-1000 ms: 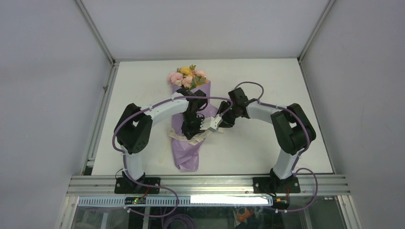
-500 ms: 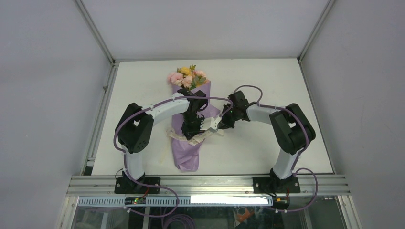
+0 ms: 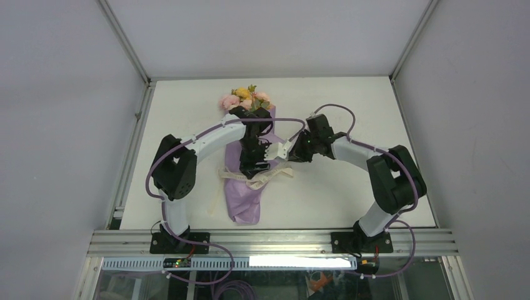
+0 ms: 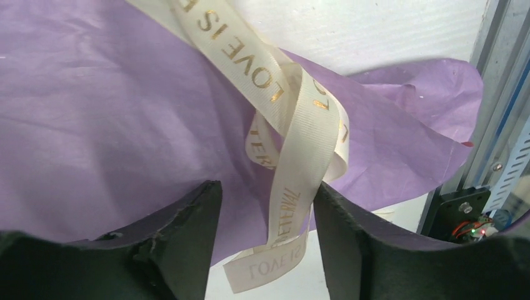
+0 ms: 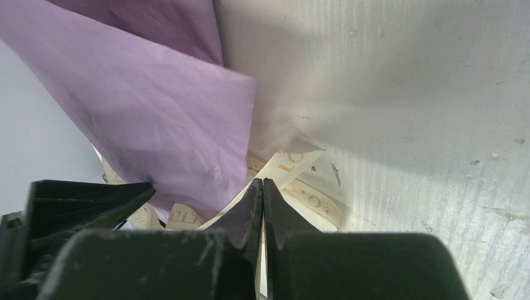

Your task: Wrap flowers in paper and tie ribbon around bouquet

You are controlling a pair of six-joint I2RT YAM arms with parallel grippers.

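Ribbon (image 4: 294, 144), cream with gold lettering: crossed loosely over the lilac paper (image 4: 94, 125), its tail hanging untouched in the gap of my released left claw (image 4: 267, 187). Right claw (image 5: 262, 187): clenched, with a ribbon end at its tips, probably to draw the tie snug; pinch unconfirmed. Bouquet (image 3: 245, 187): the paper cone holds the flowers (image 3: 245, 99), blooms out beyond my left claw.
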